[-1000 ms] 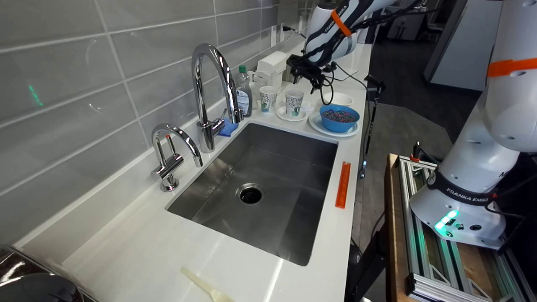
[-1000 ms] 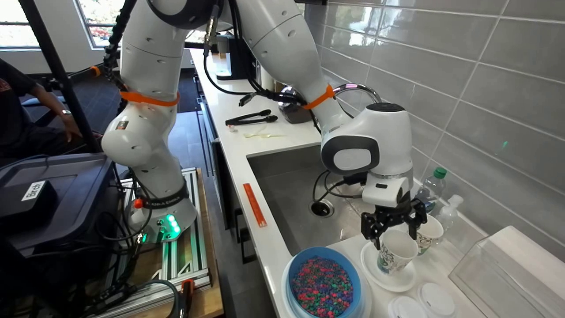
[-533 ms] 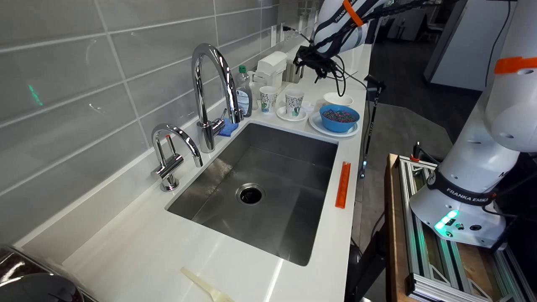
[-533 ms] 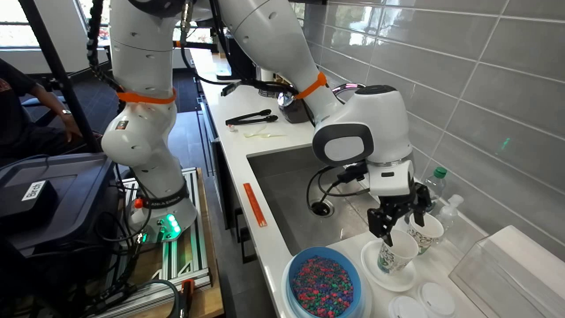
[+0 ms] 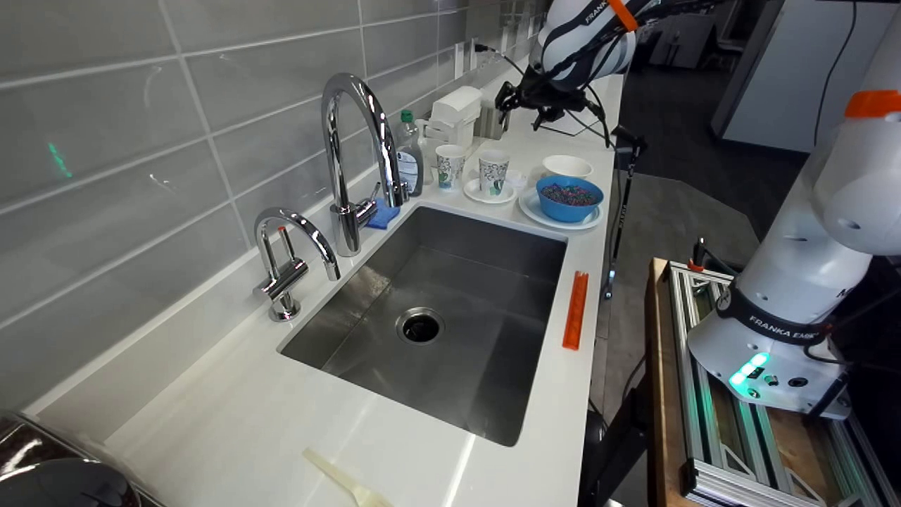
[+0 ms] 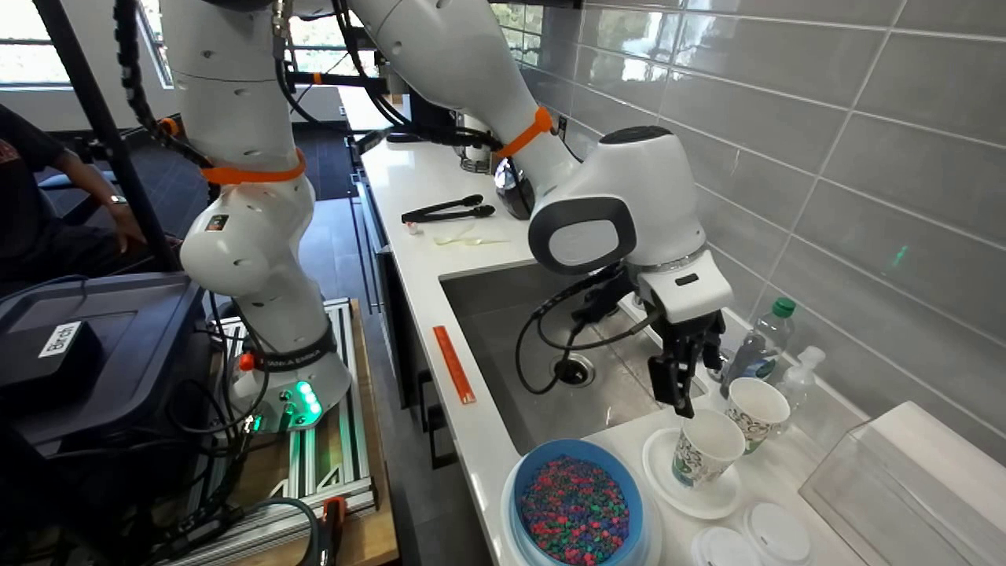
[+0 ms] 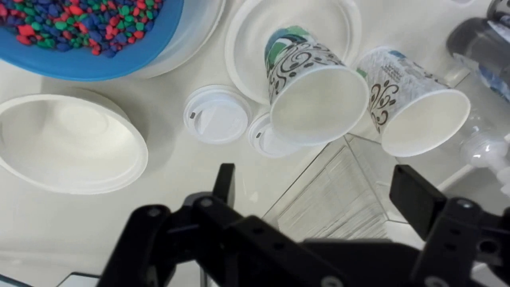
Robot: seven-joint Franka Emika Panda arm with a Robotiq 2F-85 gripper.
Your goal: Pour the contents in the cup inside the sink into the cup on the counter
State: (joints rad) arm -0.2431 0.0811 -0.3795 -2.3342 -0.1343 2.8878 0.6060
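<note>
Holds claw (image 7: 318, 184) spread and released, higher than and apart from cup (image 7: 314, 95) on plate (image 7: 246, 59) and second cup (image 7: 414, 109) beside.

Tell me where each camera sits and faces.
An exterior view: above the counter, facing over the sink toward the cups; parts of arm and gripper show.
An exterior view: past the blue bowl, facing back over the sink; arm and gripper show.
Wrist view: on the wrist, facing down at cups; gripper fingers show.
Both exterior views share sink and blue bowl.
</note>
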